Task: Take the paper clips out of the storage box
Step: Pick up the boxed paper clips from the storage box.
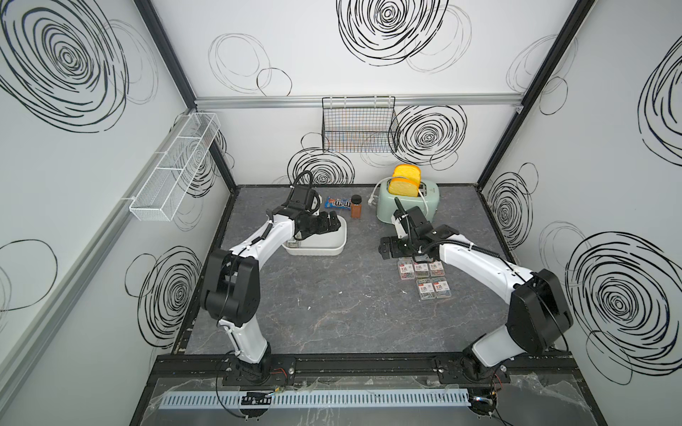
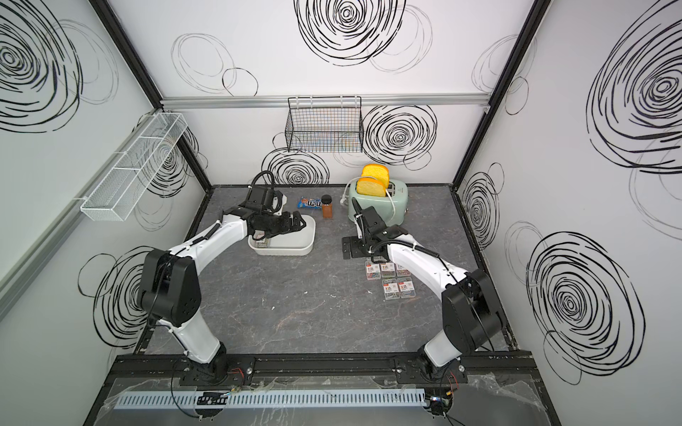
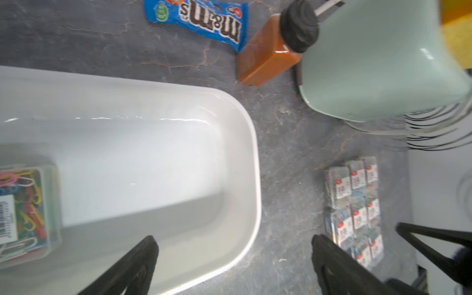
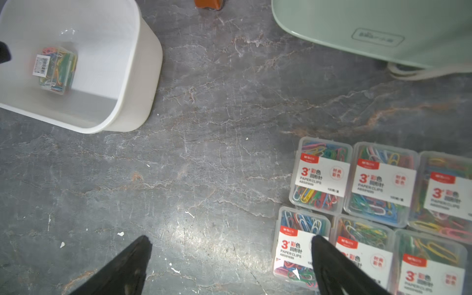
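Observation:
The storage box (image 1: 313, 253) (image 2: 284, 252) is a shallow white tub at the left rear of the table. One case of paper clips (image 1: 294, 243) (image 3: 25, 214) (image 4: 55, 70) lies inside it at one end. Several more cases of paper clips (image 1: 424, 276) (image 2: 391, 278) (image 4: 370, 194) (image 3: 355, 201) lie in rows on the table to the right. My left gripper (image 1: 334, 224) (image 3: 233, 242) hangs open over the box's right end (image 3: 255, 166), holding nothing. My right gripper (image 1: 396, 249) (image 4: 229, 242) is open and empty just beside the rows, one finger (image 4: 332, 265) above a case.
A mint toaster (image 1: 406, 204) with yellow bread stands at the back, close behind my right arm. A brown bottle (image 1: 356, 208) and a blue candy packet (image 1: 337, 203) lie behind the box. A black wire basket (image 1: 360, 125) and a white mesh rack (image 1: 173, 169) hang on the walls.

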Controlling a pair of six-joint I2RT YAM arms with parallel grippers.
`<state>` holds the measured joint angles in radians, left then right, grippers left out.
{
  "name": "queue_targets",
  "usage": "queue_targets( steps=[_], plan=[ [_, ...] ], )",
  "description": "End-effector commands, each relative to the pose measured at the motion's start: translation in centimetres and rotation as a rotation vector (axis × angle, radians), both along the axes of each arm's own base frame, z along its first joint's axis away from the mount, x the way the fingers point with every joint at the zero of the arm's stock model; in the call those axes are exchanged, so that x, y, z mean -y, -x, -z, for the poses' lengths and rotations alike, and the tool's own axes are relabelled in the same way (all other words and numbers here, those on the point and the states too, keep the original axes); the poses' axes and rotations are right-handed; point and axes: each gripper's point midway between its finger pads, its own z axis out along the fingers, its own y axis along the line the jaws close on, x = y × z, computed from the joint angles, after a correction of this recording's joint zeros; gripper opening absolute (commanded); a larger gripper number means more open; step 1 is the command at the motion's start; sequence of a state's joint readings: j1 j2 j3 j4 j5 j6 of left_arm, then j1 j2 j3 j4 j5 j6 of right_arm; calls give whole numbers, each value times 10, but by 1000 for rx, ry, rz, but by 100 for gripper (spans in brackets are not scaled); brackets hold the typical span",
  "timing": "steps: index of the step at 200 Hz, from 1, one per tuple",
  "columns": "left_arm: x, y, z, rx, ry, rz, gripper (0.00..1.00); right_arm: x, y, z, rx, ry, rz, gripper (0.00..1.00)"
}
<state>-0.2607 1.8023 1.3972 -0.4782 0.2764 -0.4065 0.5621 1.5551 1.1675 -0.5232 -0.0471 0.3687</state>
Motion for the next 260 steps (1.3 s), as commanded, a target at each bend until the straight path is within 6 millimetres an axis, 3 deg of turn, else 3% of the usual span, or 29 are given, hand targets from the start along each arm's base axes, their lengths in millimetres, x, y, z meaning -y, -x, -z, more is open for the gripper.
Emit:
queue_targets(
  steps=[1,28,105,186,260],
  plan=[
    [-25,-20,1,29,-164,-52,99,-7,-7,-7,8,-13,-48,99],
    [-47,-32,8,19,-288,-120,98,-7,-15,-11,16,-25,-64,99],
    [-77,-20,59,-103,-465,-189,98,7,-33,-10,10,-49,-56,99],
    [-106,-14,85,-139,-574,-288,98,12,-38,-4,-1,-62,-69,99],
    [-122,-7,92,-142,-639,-368,99,19,-35,3,-11,-74,-76,99]
  ],
)
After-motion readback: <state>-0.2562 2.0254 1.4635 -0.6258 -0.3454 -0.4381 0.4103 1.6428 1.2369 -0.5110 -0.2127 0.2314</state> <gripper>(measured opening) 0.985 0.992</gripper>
